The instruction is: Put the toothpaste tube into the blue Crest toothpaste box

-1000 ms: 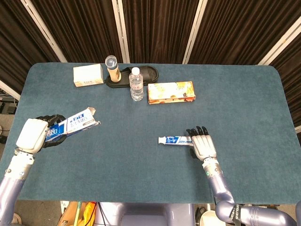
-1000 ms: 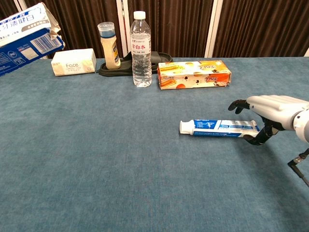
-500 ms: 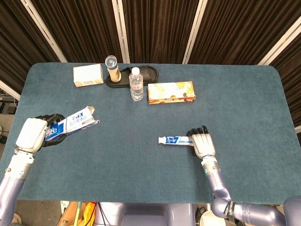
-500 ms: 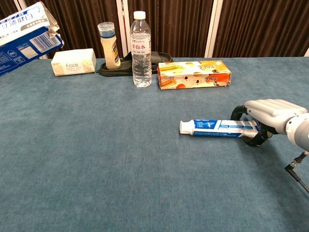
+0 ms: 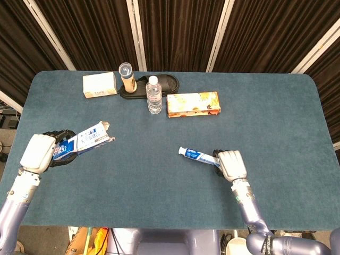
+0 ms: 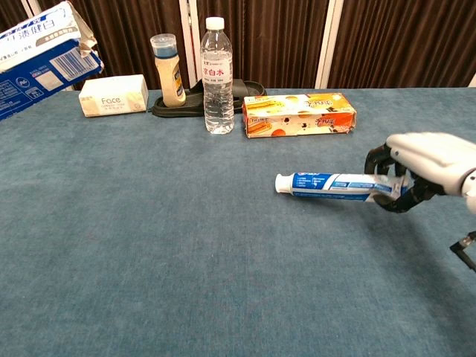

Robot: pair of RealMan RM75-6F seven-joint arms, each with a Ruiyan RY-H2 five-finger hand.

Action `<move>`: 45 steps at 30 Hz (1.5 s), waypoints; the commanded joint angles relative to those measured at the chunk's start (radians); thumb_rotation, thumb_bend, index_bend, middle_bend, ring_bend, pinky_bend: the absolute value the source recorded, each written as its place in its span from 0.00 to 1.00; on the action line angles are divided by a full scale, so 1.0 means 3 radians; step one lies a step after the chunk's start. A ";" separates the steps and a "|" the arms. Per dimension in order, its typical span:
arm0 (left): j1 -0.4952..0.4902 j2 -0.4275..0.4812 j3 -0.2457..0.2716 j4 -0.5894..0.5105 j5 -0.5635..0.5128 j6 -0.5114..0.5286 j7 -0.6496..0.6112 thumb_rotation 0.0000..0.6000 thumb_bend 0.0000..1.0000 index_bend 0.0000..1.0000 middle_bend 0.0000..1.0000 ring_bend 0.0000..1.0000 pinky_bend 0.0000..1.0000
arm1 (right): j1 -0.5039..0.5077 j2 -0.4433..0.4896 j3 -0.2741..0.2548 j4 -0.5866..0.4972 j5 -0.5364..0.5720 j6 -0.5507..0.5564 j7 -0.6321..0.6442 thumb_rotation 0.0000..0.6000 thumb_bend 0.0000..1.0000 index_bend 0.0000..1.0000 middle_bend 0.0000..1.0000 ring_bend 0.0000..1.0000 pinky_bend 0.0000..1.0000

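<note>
place: robot test room or lab | walls: dark brown curtains (image 5: 175, 32) with pale diagonal poles (image 5: 137, 33) hung all round | surface: table (image 5: 276, 117) under teal felt cloth | props lined at far edge: water bottle (image 6: 216, 74), tissue box (image 6: 113, 95), black slipper (image 5: 164, 83), orange carton (image 6: 299, 114)

The chest view's left edge cuts off the toothpaste box (image 6: 41, 63) and hides the left hand (image 5: 38, 153) holding it.
</note>
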State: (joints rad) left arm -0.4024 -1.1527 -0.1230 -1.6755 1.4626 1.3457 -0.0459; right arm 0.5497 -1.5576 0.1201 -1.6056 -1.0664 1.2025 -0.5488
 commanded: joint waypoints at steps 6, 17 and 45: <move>-0.0068 -0.0154 -0.0065 0.0124 0.0076 -0.0003 -0.0291 1.00 0.34 0.39 0.57 0.53 0.58 | -0.0069 0.0683 0.0022 -0.0479 -0.0623 0.0245 0.0201 1.00 0.47 0.90 0.83 0.72 0.73; -0.0281 -0.0636 -0.0108 0.0612 0.0157 -0.0143 -0.0494 1.00 0.34 0.39 0.57 0.53 0.58 | -0.0111 0.1527 0.0201 -0.0962 -0.1042 0.0350 0.0537 1.00 0.47 0.92 0.85 0.73 0.73; -0.0991 -0.2303 -0.0251 0.2974 0.0697 0.0494 -0.1436 1.00 0.35 0.38 0.54 0.51 0.58 | 0.0009 0.2839 0.0797 -0.1580 -0.1034 0.0150 0.1065 1.00 0.47 0.92 0.85 0.73 0.73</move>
State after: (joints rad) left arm -0.6803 -1.8068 -0.1868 -0.8248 1.6751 1.4734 -0.4479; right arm 0.5502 -0.7186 0.3519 -2.0662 -1.3752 1.2555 -0.2416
